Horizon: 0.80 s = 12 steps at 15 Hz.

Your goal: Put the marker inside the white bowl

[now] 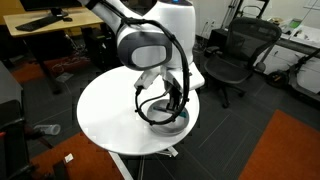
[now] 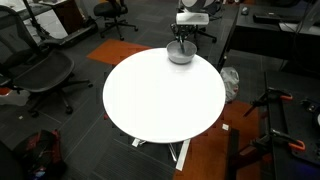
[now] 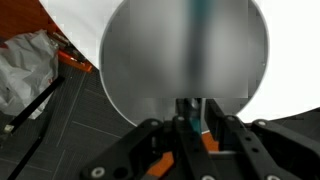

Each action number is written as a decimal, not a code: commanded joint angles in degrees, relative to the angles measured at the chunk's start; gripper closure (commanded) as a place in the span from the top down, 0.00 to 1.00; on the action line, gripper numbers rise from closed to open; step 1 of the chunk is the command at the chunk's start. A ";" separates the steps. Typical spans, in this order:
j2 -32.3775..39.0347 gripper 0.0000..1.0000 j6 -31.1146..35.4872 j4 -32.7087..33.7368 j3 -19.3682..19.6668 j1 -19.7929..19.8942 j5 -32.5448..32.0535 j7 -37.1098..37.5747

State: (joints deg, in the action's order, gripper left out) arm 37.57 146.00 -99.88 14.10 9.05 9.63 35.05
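Let the marker (image 3: 202, 112) go from between the opening fingers of the Robotiq gripper (image 3: 200, 104), over the grey bowl (image 3: 185, 60) set close by the edge of the round white table (image 2: 150, 100), the far edge in an exterior view. Ran with its long axis up and down the wrist view, across the bowl's hollow, ends too blurred to tell apart. Looked thin and teal-blue, a soft streak against the grey of the bowl, too small to make out in one exterior view.
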 commanded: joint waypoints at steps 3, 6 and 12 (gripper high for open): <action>1.29 0.73 -0.94 3.15 -0.47 0.73 1.83 -0.57; -0.18 0.97 -0.74 1.99 -0.42 0.34 1.65 -0.69; -5.52 1.00 -0.64 -2.59 -0.52 -1.03 0.90 -1.57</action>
State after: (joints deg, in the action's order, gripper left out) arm 37.03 146.00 -98.11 13.97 8.69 10.16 34.98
